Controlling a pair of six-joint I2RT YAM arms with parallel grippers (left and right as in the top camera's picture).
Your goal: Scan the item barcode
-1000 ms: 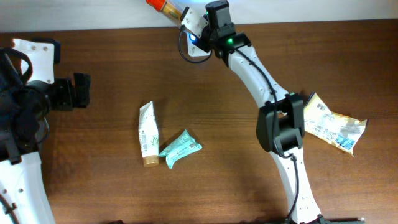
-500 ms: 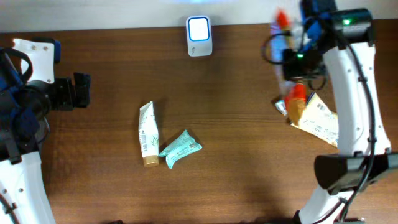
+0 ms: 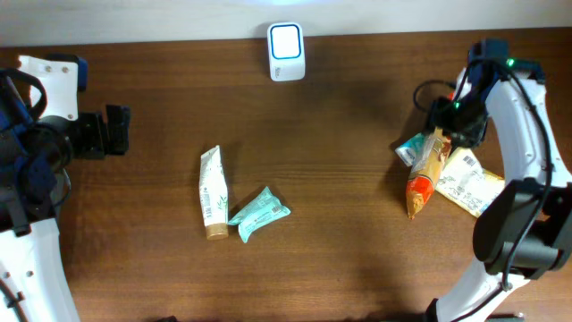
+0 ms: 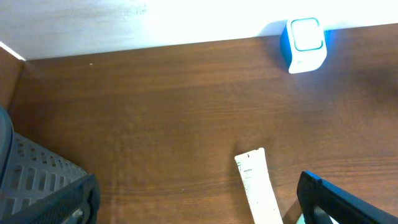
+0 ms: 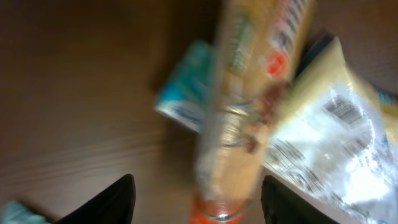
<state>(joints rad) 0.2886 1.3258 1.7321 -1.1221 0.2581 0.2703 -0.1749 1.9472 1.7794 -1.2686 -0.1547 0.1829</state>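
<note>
The long orange-and-yellow snack packet (image 3: 424, 175) is seen falling, just released, above the right side of the dark wooden worktop (image 3: 340, 259), its orange end turned towards the near edge and its far part overlapping a small teal packet (image 3: 407, 148) and a crinkled yellow-and-white bag (image 3: 474, 188). The right fingers (image 5: 118, 202) are placed close by the packet's far end. They are spread apart, and in the blurred wrist view a gap is left on either side of the packet, so nothing is gripped. The white barcode scanner with a blue-lit face (image 3: 286, 52) is stood at the far edge near the middle, well apart from the packet. At the left side, the left fingers (image 4: 339, 200) are spread fully wide and nothing is held between them. A white tube with a tan cap (image 3: 213, 193) and a crumpled teal sachet (image 3: 260, 214) are laid just beside one another, left of the middle.
</note>
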